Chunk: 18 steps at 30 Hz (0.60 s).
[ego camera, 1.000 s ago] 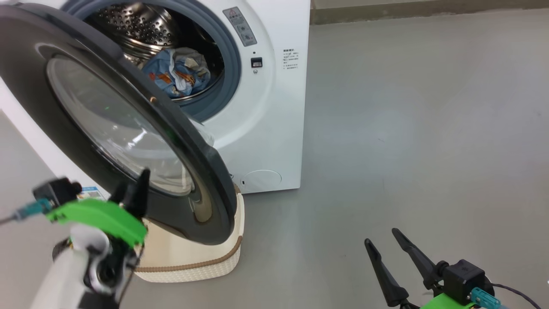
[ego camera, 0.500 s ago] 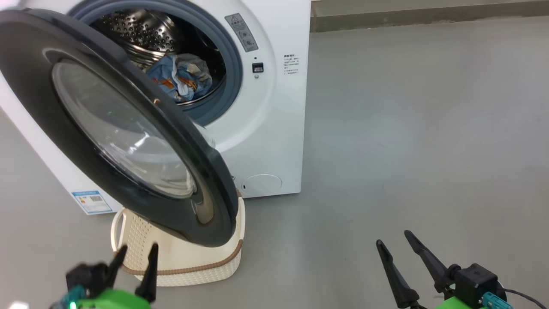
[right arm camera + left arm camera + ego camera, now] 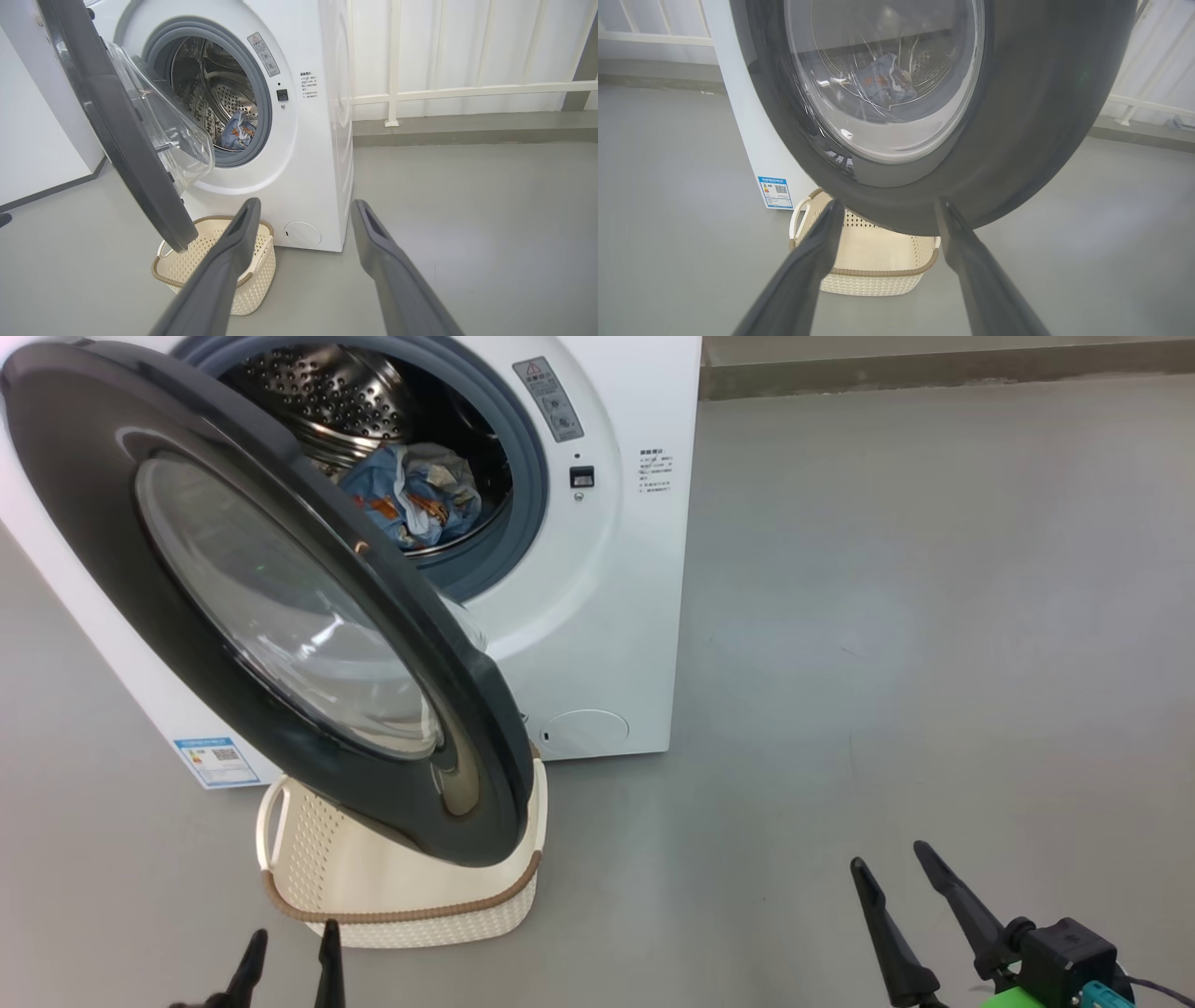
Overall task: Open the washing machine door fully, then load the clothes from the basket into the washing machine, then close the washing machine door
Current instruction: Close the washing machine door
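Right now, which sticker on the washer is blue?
The blue label low on the front, beside the basket; the sticker by the opening is grey.

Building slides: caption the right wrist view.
Open right gripper faces the washing machine: door open, blue clothes in the drum, cream basket beneath the door.

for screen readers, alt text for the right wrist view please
White front-loading washing machine, its round black-rimmed glass door open, blue printed clothes inside. A cream perforated plastic basket sits below the door, beyond the right gripper, jaws open.

Smooth grey floor (image 3: pixel 915 616), white railing (image 3: pixel 467 88) before pale ribbed wall (image 3: pixel 467 46), grey kerb (image 3: pixel 467 133) beneath
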{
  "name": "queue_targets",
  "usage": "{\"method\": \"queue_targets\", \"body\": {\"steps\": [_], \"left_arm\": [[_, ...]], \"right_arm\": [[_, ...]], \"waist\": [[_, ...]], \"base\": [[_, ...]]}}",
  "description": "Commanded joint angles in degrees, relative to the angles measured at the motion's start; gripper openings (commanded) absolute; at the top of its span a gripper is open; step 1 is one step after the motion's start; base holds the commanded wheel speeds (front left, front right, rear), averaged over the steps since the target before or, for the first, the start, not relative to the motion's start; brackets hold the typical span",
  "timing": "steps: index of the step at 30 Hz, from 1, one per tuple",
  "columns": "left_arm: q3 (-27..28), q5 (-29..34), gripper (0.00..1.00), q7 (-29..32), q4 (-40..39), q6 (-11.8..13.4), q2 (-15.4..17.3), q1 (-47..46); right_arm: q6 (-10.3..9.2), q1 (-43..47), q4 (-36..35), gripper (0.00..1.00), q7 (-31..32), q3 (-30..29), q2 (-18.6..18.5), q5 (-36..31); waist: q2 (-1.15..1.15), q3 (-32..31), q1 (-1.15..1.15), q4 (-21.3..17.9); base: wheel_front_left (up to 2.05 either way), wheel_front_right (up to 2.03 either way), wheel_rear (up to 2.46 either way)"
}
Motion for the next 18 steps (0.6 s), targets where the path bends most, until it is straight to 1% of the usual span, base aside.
{"method": "queue_targets", "body": {"steps": [1,4,11,18], "left_arm": [[2.8,1.7,1.00,-0.6,-1.9,-0.4,0.0,-0.8],[4.7,3.7,1.00,-0.6,-2.9,-0.7,-1.0,0.2],[7.4,5.6,1.00,-0.6,-3.8,-2.0,-2.2,1.4],[8.5,6.2,1.00,-0.6,-3.8,-3.0,-2.6,1.5]], "right_arm": [[0.09,-0.4,-1.8,1.00,-0.3,0.5,-0.3,-0.7],[0.09,0.0,-1.9,1.00,-0.3,-0.5,-0.1,-1.2],[0.09,1.0,-1.7,1.00,-0.3,-2.8,0.5,-2.3],[0.09,1.1,-0.5,1.00,-0.3,-4.9,1.3,-3.4]], "waist": [[0.00,-0.1,0.00,0.1],[0.00,-0.3,0.00,0.2],[0.00,-0.6,0.00,0.4],[0.00,-0.4,0.00,0.3]], "base": [[0.00,0.00,0.00],[0.00,0.00,0.00],[0.00,0.00,0.00],[0.00,0.00,0.00]]}}
